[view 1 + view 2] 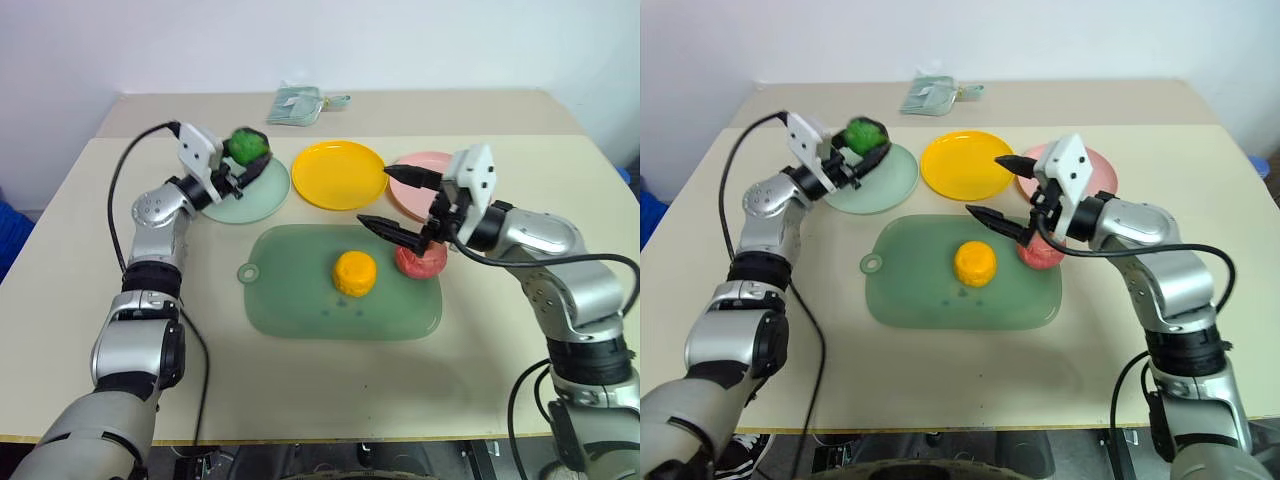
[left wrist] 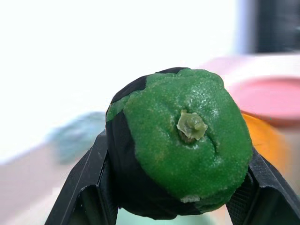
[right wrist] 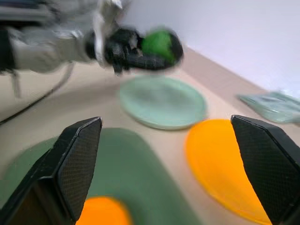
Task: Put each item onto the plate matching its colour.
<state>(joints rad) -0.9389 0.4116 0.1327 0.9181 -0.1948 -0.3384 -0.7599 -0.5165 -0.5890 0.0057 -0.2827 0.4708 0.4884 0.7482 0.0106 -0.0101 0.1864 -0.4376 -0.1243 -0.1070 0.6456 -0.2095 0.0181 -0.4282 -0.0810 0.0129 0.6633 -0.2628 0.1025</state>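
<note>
Three plates sit at the far side; the left gripper (image 1: 243,163) is clamped on the green ball (image 1: 246,146), held above the mint plate (image 1: 262,195). The right gripper (image 1: 395,200) hangs wide apart and empty over the red apple (image 1: 421,260), which lies on the green mat (image 1: 300,300) right of the orange fruit (image 1: 355,273)

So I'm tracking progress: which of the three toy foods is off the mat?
The green ball, shut in the left gripper above the mint green plate. The orange fruit and red apple sit on the mat.
</note>
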